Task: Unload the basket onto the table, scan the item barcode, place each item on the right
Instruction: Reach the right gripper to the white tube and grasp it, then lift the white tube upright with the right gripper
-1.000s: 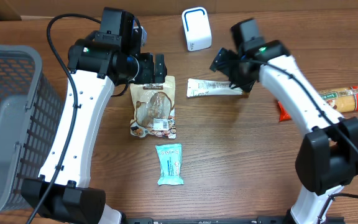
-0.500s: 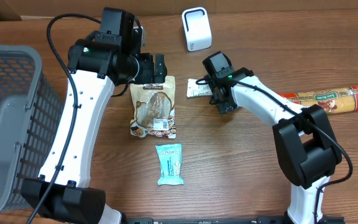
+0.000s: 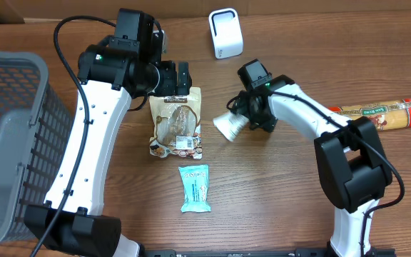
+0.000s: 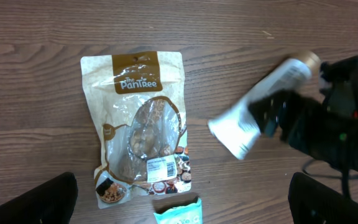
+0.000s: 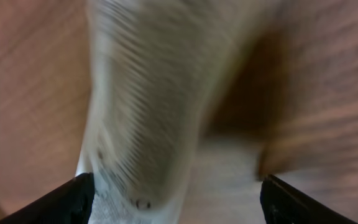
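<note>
While hovering over the brown pouch (image 3: 175,125) on the worktop (image 3: 277,193), holds left hand (image 3: 179,78) wide apart; just right of pouch, clamps right hand (image 3: 252,118) on tilted white tube (image 3: 227,126); far left of pouch, grey basket (image 3: 13,64).

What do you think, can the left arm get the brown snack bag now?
Probably yes. The left gripper hangs open right over the brown snack bag, nothing lies on it, and the white tube is off to one side.
</note>
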Action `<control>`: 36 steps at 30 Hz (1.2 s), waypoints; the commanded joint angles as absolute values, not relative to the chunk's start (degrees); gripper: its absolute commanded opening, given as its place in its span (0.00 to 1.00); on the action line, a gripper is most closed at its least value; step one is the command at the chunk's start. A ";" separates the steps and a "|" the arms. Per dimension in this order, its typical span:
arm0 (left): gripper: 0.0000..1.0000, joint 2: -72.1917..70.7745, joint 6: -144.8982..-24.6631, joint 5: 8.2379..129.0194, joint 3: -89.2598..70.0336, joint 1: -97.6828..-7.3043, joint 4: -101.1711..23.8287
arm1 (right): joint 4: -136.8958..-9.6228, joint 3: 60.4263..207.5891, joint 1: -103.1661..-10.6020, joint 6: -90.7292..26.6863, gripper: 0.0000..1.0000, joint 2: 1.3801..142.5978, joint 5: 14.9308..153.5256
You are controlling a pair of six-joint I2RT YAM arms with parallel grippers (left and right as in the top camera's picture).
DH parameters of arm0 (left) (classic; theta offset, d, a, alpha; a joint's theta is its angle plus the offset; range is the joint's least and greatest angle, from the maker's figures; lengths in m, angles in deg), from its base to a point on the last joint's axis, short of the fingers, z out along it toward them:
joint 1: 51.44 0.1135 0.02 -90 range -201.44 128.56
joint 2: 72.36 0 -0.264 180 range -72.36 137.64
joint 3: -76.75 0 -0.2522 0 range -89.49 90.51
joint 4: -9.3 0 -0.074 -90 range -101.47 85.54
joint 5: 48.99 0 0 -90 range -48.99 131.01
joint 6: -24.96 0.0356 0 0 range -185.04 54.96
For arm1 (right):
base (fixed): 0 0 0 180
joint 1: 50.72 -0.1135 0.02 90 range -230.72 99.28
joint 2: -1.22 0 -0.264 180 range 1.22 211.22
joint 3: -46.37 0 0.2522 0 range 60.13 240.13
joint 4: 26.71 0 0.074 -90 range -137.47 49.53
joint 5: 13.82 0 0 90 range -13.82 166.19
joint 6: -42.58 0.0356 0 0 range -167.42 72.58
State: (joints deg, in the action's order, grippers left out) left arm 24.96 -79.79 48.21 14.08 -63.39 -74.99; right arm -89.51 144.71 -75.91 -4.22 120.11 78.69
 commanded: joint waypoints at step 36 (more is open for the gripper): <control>1.00 25.47 -80.49 47.86 14.39 -63.19 -74.90 | -74.32 135.68 -62.95 -39.61 0.77 121.79 113.77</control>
State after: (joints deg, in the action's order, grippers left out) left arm 24.96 -79.79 48.21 14.08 -63.39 -74.99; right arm -75.74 138.52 -62.80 -43.34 121.70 114.40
